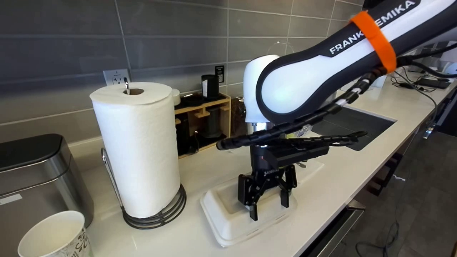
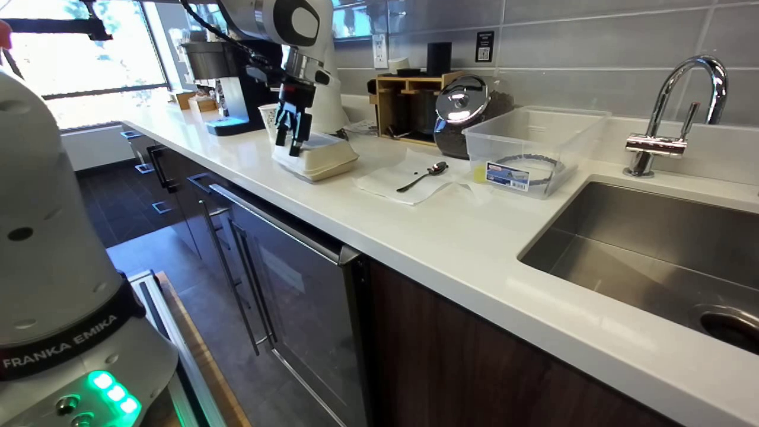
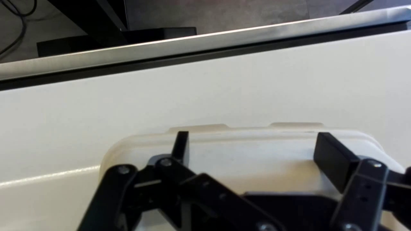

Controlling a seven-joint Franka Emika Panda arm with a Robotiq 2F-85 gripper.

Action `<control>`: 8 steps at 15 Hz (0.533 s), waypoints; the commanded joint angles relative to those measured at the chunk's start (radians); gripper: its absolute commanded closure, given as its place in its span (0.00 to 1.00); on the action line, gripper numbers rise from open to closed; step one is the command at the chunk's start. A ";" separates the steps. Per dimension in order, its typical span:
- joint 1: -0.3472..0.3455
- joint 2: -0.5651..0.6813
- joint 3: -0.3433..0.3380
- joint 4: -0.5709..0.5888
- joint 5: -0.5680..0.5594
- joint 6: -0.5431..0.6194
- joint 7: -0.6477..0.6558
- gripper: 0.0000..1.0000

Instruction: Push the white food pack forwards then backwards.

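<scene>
The white food pack [image 1: 228, 223] is a closed foam clamshell lying flat on the counter, beside the paper towel roll. It also shows in an exterior view [image 2: 329, 159] and fills the lower part of the wrist view [image 3: 237, 160]. My gripper [image 1: 269, 208] points down over the pack with its fingers spread wide and nothing between them. It also shows in an exterior view [image 2: 287, 146] at the pack's front side and in the wrist view [image 3: 253, 137]. I cannot tell whether the fingertips touch the lid. The gripper hides part of the pack.
A paper towel roll [image 1: 137, 153] on a wire stand and a paper cup [image 1: 53, 237] stand nearby. A spoon [image 2: 424, 177] lies on a paper sheet [image 2: 385, 181]. A clear plastic bin [image 2: 536, 139] stands by the sink [image 2: 652, 237]. The counter's front edge [image 3: 205, 59] runs close to the pack.
</scene>
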State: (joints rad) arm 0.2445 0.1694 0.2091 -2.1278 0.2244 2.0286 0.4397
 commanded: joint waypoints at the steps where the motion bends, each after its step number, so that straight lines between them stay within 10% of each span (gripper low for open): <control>1: 0.016 0.044 -0.014 0.044 -0.079 0.042 0.057 0.00; 8: 0.018 0.086 -0.041 0.137 -0.234 0.045 0.074 0.00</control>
State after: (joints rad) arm 0.2483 0.2153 0.1862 -2.0445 0.0556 2.0681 0.5037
